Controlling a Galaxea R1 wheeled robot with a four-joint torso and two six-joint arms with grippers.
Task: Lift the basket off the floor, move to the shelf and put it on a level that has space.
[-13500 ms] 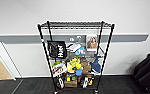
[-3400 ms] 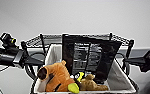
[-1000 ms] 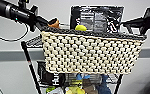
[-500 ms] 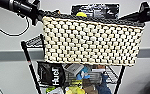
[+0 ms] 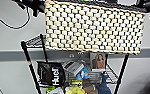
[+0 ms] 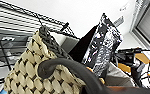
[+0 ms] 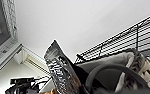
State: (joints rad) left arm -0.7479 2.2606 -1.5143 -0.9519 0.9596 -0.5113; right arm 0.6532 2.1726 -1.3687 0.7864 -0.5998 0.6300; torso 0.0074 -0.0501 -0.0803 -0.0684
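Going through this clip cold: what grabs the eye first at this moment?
The woven cream-and-dark basket dominates the head view, held high in front of the black wire shelf, hiding its upper part. Below it, a lower tier carries clutter: a black bag and a picture card. In the left wrist view a tall glossy black-and-white packet sticks up out of the basket.

My arms hold the basket up in front of the shelf, above the top level. A foil pack stands inside it. Below, a bag sits left, a photo card right.
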